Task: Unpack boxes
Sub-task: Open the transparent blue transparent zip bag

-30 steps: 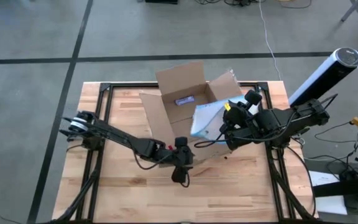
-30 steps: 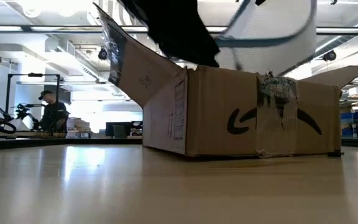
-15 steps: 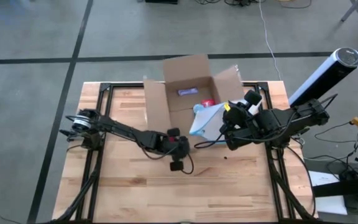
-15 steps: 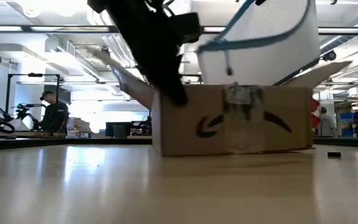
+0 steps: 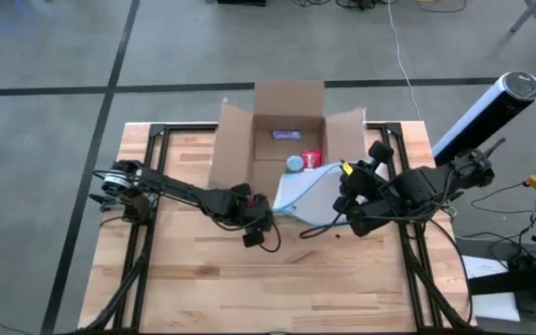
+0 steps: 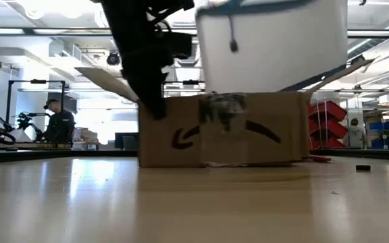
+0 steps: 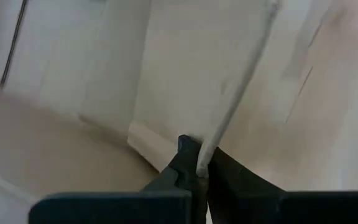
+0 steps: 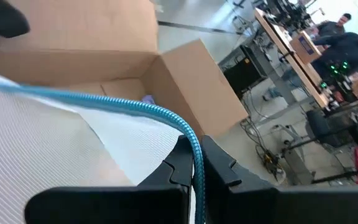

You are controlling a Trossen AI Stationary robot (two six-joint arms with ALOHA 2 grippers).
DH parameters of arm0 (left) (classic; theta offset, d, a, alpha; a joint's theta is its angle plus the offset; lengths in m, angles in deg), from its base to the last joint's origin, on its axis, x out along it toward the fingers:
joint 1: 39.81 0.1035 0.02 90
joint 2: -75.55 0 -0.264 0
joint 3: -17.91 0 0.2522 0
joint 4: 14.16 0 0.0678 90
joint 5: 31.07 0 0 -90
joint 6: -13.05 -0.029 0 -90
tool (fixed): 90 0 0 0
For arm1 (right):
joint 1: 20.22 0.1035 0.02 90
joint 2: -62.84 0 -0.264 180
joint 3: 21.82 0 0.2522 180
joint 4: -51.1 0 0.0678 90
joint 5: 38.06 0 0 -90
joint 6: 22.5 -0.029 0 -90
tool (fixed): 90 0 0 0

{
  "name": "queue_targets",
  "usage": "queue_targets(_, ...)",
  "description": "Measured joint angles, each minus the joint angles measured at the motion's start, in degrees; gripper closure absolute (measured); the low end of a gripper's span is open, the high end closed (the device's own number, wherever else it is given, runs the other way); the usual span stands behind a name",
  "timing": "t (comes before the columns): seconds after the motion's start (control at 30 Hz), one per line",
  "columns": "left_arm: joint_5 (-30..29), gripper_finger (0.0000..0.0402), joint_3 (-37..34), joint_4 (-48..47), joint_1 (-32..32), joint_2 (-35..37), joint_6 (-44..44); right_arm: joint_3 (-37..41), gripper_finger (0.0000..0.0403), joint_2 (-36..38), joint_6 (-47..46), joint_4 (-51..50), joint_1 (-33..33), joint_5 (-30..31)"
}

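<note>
Right now the left gripper [image 5: 261,216] is pinched tight on the edge of a cardboard flap [image 7: 241,93] at the near wall of the box [image 5: 282,154], its dark fingers [image 7: 188,165] closed with the flap's thin edge between them. That arm reaches in low across the wooden table [image 5: 184,279] from the left side. Opposite it, the right gripper [image 5: 341,200] grips the blue edge [image 8: 135,111] of a clear plastic pouch [image 5: 305,191], fingers clamped narrowly on the cord-like rim; the pouch hangs partly over the box's open top. The box sits at the far middle of the table with all flaps spread open. Inside it lie a small red item [image 5: 311,157], a pale blue round thing [image 5: 293,163] and a purple packet [image 5: 287,135]. In the low view the box front shows a black curved mark and a strip of shiny tape [image 6: 223,128]
</note>
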Motion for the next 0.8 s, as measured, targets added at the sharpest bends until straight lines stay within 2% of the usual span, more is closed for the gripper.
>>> queue_targets(0.2, -3.42, 0.0401, -0.42, -9.58, -3.09, 1.12, 6.73, -0.13, 0.0403, 0.43, -1.92, -0.01, 3.07, -0.02)
queue_targets(0.37, -5.22, 0.0402, -5.47, -9.12, -4.9, 8.21, 8.94, -0.03, 0.0403, 1.32, -4.92, -0.04, 7.05, 0.15)
queue_targets(0.67, -5.22, 0.0401, -28.31, 8.63, -4.89, 31.08, 12.49, 1.06, 0.0403, 1.46, -11.77, 0.03, 13.34, 0.18)
queue_targets(0.8, -4.84, 0.0401, -36.94, 14.23, -5.37, 38.89, 15.41, 3.86, 0.0403, 0.81, -16.43, 0.08, 14.53, -2.17)
